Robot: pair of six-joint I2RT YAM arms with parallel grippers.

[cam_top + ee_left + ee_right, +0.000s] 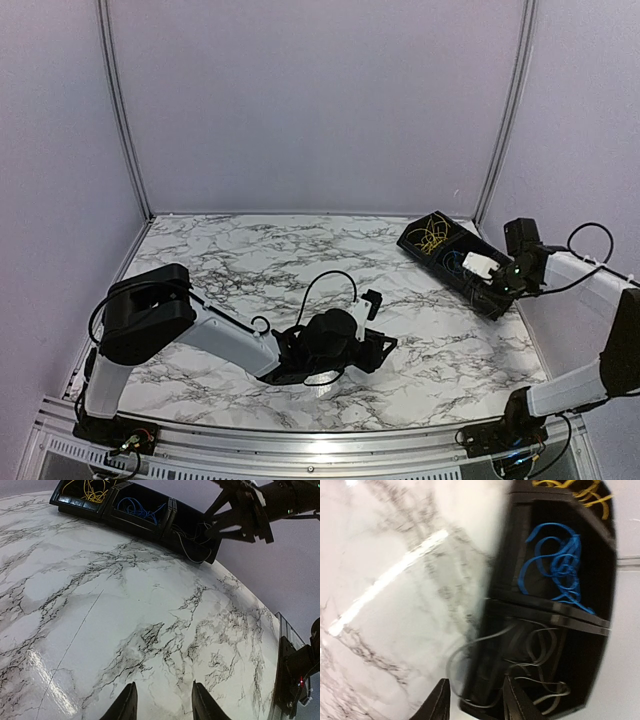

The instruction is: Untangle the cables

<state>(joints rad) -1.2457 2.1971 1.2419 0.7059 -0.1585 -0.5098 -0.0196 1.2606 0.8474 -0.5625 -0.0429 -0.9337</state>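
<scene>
The left gripper (pixel 164 690) hangs low over the bare marble table (pixel 250 260), fingers apart with nothing between them, well away from the work. Farther right, the black tray (pixel 145 530) holds the cables separated by colour: yellow cables (pixel 92 487) in the far compartment, blue cables (pixel 142 511) in the middle and light grey cables (pixel 535 650) in the near one. The sorting looks largely done, though one light grey loop spills over the tray wall onto the table. The right gripper (pixel 475 685) hovers over that near compartment with fingers parted, and in the blurred wrist view they seem empty.
</scene>
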